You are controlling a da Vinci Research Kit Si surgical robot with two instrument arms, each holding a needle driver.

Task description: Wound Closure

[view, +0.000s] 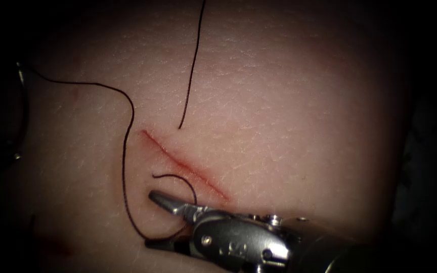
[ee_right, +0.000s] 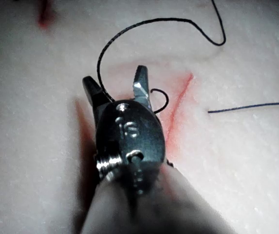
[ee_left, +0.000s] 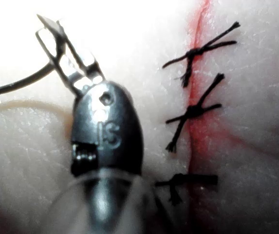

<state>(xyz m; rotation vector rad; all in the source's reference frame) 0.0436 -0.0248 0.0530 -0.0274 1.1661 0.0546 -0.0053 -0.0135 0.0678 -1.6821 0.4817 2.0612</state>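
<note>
Tissue (view: 289,101) carries one cut (view: 185,164); three knotted stitches (ee_left: 194,111) cross another red line. Right tool (view: 154,220), left of the cut, has jaws apart around a thread (view: 125,167) loop, gripping nothing. Left tool (ee_left: 64,48) clamps the needle (ee_left: 17,85), off the tissue.

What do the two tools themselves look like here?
Both are dark grey metal with rounded wrist housings stamped with letters and slim silvery jaws. The left tool has slotted jaws and a small coil at its wrist; the right tool shows a pivot screw. Left grips the needle; right holds nothing.
</note>
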